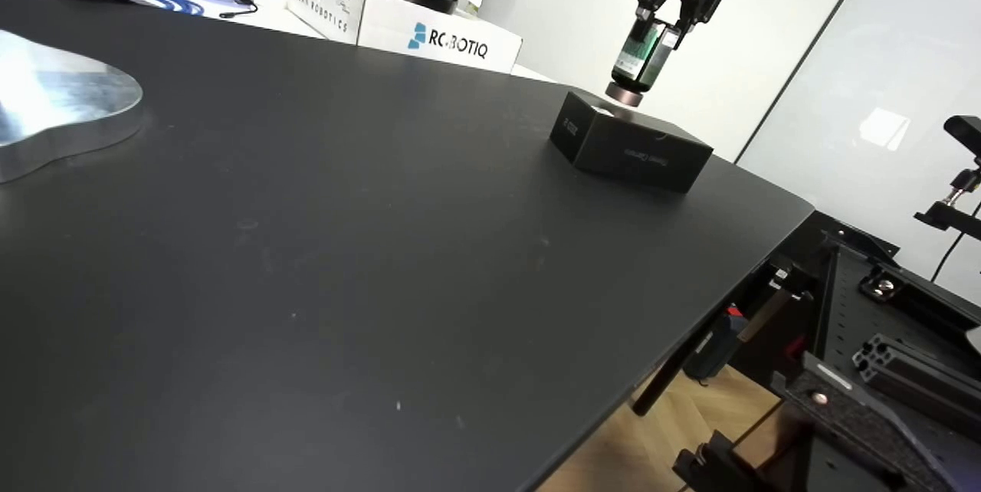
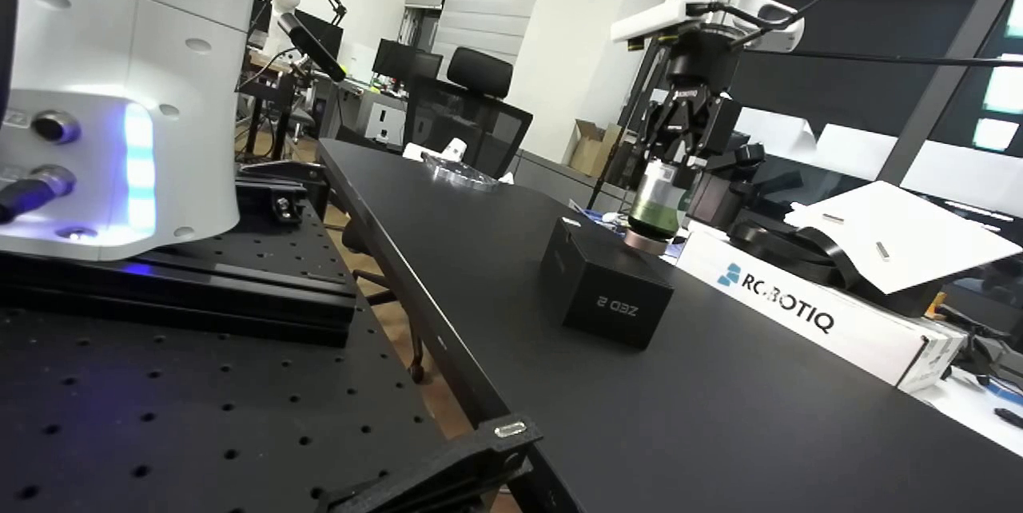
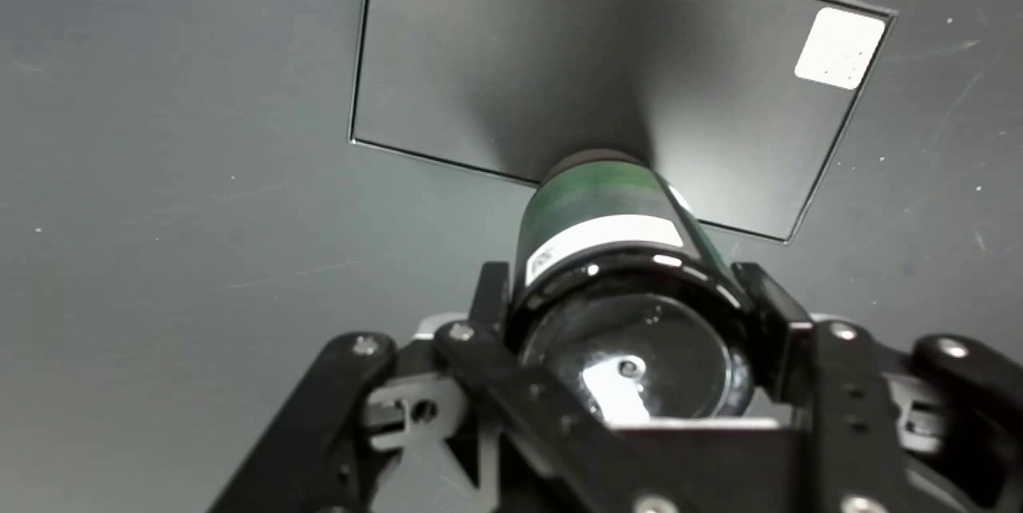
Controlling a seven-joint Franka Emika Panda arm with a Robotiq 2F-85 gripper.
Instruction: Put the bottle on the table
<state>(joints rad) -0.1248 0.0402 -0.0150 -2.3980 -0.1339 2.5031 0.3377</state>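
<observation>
The bottle is dark green with a white label and a brownish cap. It shows in both exterior views (image 1: 642,59) (image 2: 657,201) and in the wrist view (image 3: 603,193). It hangs upside down and tilted, cap lowest. My gripper (image 1: 664,24) is shut on the bottle's base end; both fingers lie against its sides in the wrist view (image 3: 627,281). The cap is close over one edge of the flat black box (image 1: 636,151); I cannot tell whether they touch. The box stands on the black table (image 1: 383,231), near its edge.
A white Robotiq carton (image 1: 441,40) with black items on it stands beyond the table. A clear, shiny, curved-edged object (image 2: 459,173) lies at the table's far end. The robot base (image 2: 120,97) stands on a perforated black plate (image 2: 200,409) beside the table.
</observation>
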